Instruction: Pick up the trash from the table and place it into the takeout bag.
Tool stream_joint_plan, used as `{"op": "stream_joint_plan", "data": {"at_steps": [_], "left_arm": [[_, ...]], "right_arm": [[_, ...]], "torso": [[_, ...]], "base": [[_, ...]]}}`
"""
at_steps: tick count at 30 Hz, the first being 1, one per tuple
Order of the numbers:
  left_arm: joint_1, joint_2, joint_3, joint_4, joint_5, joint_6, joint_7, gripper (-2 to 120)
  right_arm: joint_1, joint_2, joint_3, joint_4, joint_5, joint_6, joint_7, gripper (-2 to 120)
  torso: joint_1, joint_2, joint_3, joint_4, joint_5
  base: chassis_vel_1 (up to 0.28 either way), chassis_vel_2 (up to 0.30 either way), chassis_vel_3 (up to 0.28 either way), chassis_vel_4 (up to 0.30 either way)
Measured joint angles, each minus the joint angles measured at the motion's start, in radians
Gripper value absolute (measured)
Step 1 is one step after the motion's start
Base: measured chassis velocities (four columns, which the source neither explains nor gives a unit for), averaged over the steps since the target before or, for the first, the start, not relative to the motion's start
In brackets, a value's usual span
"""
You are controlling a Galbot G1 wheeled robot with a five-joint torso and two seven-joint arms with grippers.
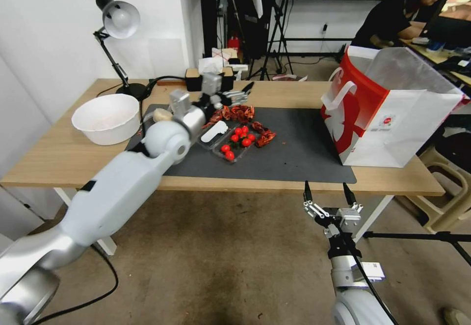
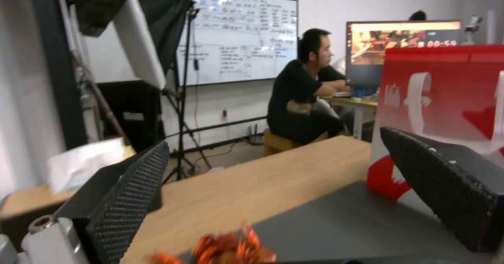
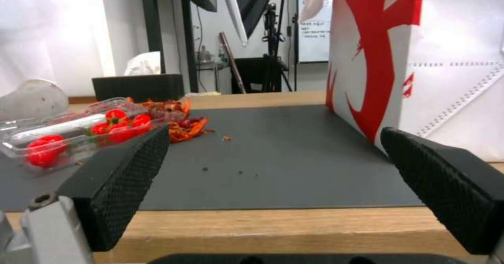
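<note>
Presently left gripper spread wide, empty, above dark grey mat at 11 o'clock of clear tomato tray. Small beige lump at 9 o'clock of tray. Large white-and-red paper takeout bag at 3 o'clock. Right gripper released, empty, just in front of light-wood table edge.

I count one counter with one mat on it. One bag at three o'clock, one white bowl at nine o'clock, one beige lump, one lamp. One tray holds seven tomatoes. Two pincers: left, right.
</note>
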Motion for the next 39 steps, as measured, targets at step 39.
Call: {"op": "stream_joint_plan", "data": {"at_steps": [39], "left_arm": [[0.932,-0.092,-0.615,-0.279,0.381,-0.193,-0.038,100]], "right_arm": [[0.005,0.013,-0.024,-0.022,-0.008,0.015,0.001,100]], "torso": [[0.000,0.000,0.000,0.0002,0.0000]], "base": [[0.000,0.000,0.000,0.000]]}}
